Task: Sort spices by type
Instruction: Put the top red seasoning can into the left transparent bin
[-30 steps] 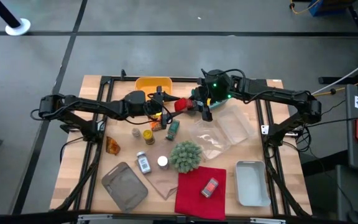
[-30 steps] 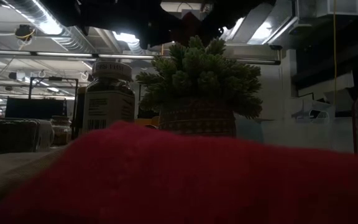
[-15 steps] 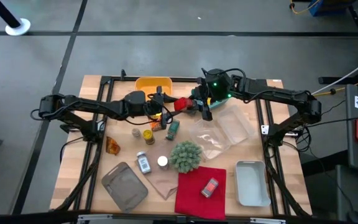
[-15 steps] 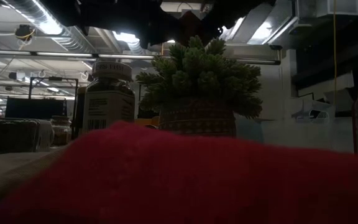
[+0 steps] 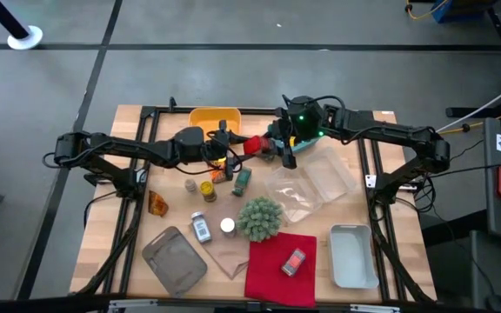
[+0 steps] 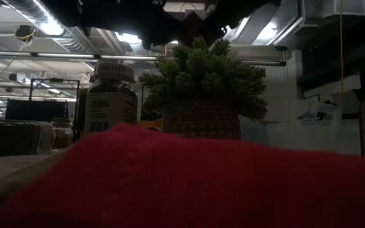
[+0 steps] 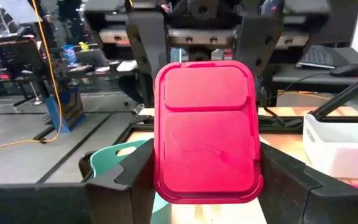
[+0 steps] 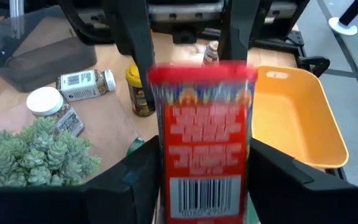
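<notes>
A red tin (image 5: 252, 144) hangs in the air above the table's far middle, between my two grippers. My left gripper (image 5: 237, 144) reaches it from the left and my right gripper (image 5: 270, 146) from the right, and the left is shut on it while the right is letting go. The left wrist view shows the tin's red lid (image 7: 207, 118); the right wrist view shows its printed barcode face (image 8: 202, 137). On the table lie a yellow jar (image 5: 208, 189), a green jar (image 5: 243, 180), a white-capped jar (image 5: 200, 228), an orange-brown foil packet (image 5: 156, 202) and a second red tin (image 5: 294, 262) on the red cloth. My left gripper pinches the red tin between its two fingers by the side edges (image 7: 161, 180) of the end nearer to it. The fingers come level from the table's left. The tin is lifted clear of the table. My right gripper is letting go of the same tin at the side edges (image 8: 161, 186) of its opposite, barcode end. Its fingers come slanting down from the table's right, so the tin spans between the two grippers.
An orange tray (image 5: 214, 120) sits at the far edge behind the grippers. Clear plastic containers (image 5: 320, 183) lie right of centre, with a white tray (image 5: 352, 256) near right and a grey tray (image 5: 174, 258) near left. The spiky plant ball (image 5: 260, 217) stands beside the red cloth (image 5: 272, 274).
</notes>
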You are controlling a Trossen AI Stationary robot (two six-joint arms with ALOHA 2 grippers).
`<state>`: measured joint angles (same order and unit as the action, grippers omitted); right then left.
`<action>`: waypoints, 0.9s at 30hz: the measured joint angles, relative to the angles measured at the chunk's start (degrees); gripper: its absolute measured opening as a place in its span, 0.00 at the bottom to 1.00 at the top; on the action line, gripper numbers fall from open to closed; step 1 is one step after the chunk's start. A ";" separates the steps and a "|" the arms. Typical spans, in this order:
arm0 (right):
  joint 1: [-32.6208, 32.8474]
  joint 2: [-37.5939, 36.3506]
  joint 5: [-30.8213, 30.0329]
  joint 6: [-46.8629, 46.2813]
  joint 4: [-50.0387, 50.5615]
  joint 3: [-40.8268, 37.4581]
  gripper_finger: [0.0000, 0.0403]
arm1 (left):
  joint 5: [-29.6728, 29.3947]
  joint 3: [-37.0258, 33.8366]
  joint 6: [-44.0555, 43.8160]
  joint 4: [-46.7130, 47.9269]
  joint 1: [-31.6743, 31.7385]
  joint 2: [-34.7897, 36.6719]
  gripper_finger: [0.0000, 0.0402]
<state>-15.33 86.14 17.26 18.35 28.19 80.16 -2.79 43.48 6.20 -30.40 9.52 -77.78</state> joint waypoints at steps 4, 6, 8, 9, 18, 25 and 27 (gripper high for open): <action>0.00 -0.06 -0.51 0.00 0.19 0.00 0.61 | 0.00 0.00 -0.02 -0.19 0.00 -0.02 0.50; 0.00 -0.06 -2.75 -0.01 0.31 0.00 0.64 | 0.00 0.00 -0.06 -0.09 0.00 -0.02 0.50; 0.00 -0.06 -5.22 -0.04 0.61 0.04 0.67 | -0.08 0.00 -0.24 -0.04 0.00 -0.02 0.50; 0.02 -0.06 -6.59 -0.04 1.00 0.08 0.68 | -0.10 0.00 -0.51 -0.05 0.03 -0.02 0.50; 0.00 -0.26 -13.25 0.02 18.62 9.75 0.70 | 0.78 0.54 -2.91 0.33 0.08 -0.03 0.50; -0.09 -0.37 -21.59 0.03 28.58 19.00 0.70 | 7.27 9.79 -3.19 8.86 -0.04 -5.32 0.50; -0.09 -0.37 -24.13 0.04 30.94 20.98 0.70 | 8.15 13.60 -3.16 13.21 -0.04 -8.40 0.50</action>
<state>-15.42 85.78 -6.87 18.39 59.13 101.14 5.36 57.08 3.04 -17.18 9.47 -86.18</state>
